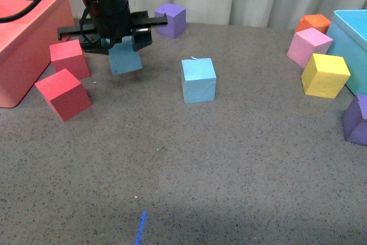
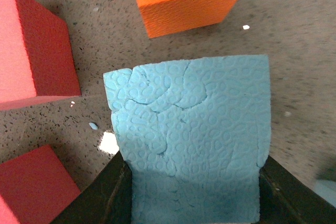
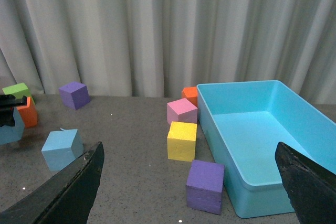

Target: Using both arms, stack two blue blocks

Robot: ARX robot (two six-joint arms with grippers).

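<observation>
Grey surface (image 1: 229,187) nearest; beyond, left tool (image 1: 125,50) clamps one blue block (image 1: 125,62) aloft (right tool (image 3: 189,150) gapes); next: centre it over the resting blue block (image 1: 198,80).

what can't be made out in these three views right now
- front view: the held blue block's top is hidden behind the left gripper.
- left wrist view: that block fills the middle of the frame and runs off its edge, hiding what lies under it.
- right wrist view: the held block is cut by the frame edge.
- front view: the right gripper is out of frame; the turquoise bin is cut off at the right edge.
</observation>
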